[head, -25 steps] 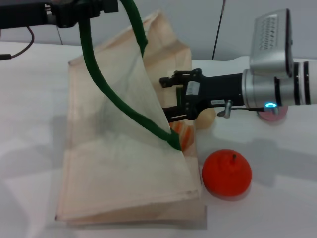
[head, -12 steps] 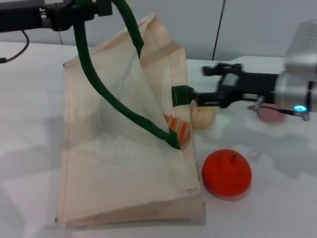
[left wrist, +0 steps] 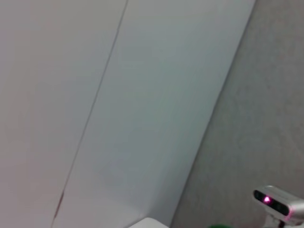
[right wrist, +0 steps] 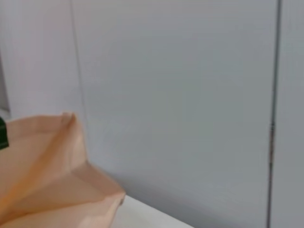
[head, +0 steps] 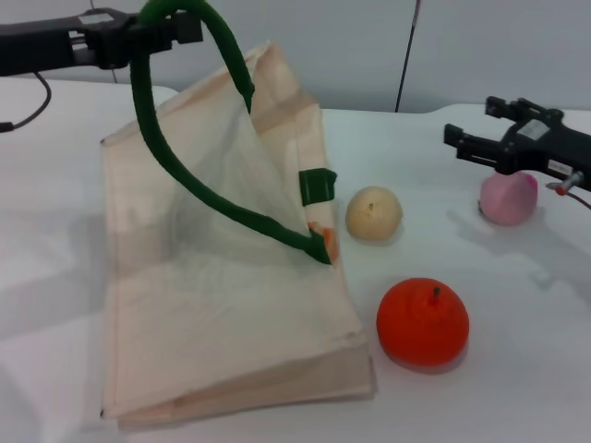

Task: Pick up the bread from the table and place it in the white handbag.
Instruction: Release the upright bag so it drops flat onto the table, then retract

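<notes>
A large cream fabric handbag (head: 212,305) with thick dark green loop handles is seen lying on the white bench (head: 517,369), filling the area from the centre toward 9 o'clock in the head view. One green handle (head: 152,138) is lifted high toward 11 o'clock, where it is clamped by the left end effector (head: 171,23), so the upper fabric panel is pulled up and the bag mouth is held open on its 3 o'clock side. Only a small orange-and-cream striped tip of the ridged bread loaf (head: 325,240) is visible at the bag's mouth, just beside the lower end of the lifted handle; the rest is hidden inside the bag.

The right end effector (head: 471,138) is found at about 2 o'clock, above the bench and well apart from the bag, its black fingers spread with nothing between them. A pink ball (head: 508,198) rests on the bench just beneath that arm. A round pale cream bun-like ball (head: 374,214) sits near the bag's edge, at the centre toward 3 o'clock. A round red fruit (head: 423,321) with a short stem lies toward 5 o'clock, close to the bag's lower corner.

In the right wrist view, a folded corner of the cream bag (right wrist: 52,180) is seen against a grey wall. In the left wrist view, mostly pale wall panels are shown.
</notes>
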### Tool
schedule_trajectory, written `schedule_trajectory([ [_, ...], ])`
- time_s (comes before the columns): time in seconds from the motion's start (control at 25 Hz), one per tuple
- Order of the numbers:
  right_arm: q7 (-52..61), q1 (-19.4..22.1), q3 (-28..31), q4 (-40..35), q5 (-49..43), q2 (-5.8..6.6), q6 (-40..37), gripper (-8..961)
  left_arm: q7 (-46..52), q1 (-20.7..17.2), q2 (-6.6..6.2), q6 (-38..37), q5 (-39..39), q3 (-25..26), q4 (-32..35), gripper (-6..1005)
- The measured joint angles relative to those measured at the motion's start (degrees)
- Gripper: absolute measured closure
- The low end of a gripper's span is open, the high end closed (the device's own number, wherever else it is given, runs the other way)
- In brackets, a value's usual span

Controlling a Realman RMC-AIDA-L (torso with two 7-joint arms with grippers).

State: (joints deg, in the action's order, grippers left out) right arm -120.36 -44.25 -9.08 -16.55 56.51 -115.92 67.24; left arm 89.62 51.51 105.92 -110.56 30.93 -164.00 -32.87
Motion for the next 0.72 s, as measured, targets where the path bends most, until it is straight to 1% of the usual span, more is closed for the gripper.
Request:
schedule_trajectory([
  [0.04,-0.26,0.27,0.49,0.02,0.0,0.0,0.01,75,0.04,-0.07,0.11,0.57,0.01,0.0,0.0,958],
  [0.48,-1.2,0.88,3.06,0.33,0.0,0.0,0.09,75,0.2,-0.19,0.69,3.27,0.02,0.09,0.0,723],
  [0.68,-2.37,0.99,3.99,0.58,0.0,-0.08,0.09,75,0.23,-0.19,0.67,3.44,0.02,0.09,-0.13,481],
  [0.72,-2.41,1.01,4.01,0.58,0.0,-0.09,0.09,74,0.28,-0.19,0.64,3.5,0.02,0.07,-0.21,413],
])
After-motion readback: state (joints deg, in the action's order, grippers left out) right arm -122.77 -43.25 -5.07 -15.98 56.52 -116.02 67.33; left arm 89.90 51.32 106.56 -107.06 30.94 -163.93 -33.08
